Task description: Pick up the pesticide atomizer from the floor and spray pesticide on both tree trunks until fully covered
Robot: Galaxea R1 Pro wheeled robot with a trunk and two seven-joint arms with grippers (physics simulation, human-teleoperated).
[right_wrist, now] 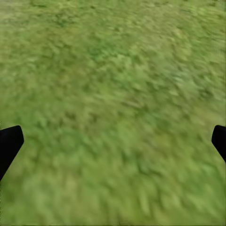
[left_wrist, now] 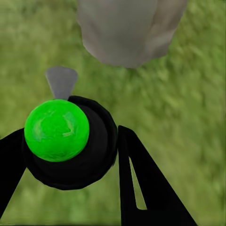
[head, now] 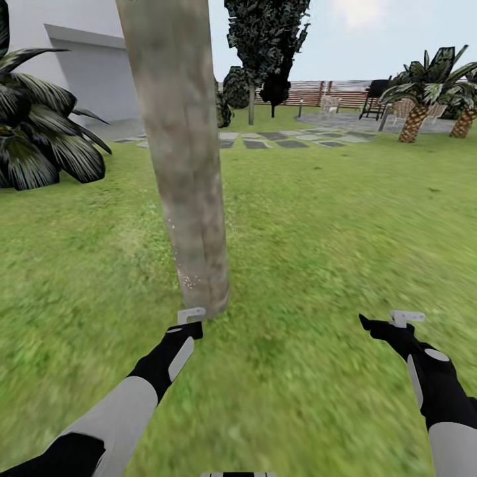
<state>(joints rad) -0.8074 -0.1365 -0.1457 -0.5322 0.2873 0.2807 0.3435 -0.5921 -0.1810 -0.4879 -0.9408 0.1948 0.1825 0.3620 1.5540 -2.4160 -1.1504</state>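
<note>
Head view: the left gripper (head: 191, 317) holds the pesticide atomizer (left_wrist: 70, 141) just beside the foot of a tree trunk (head: 182, 152) on the garden lawn (head: 318, 218), apparently mid-spray. White specks of pesticide (head: 189, 281) dot only the trunk's lowest stretch, so the next move likely calls for raising the nozzle. The atomizer is small and dark, with a bright green dot and grey head. The right gripper (head: 391, 324) hovers wide and empty.
</note>
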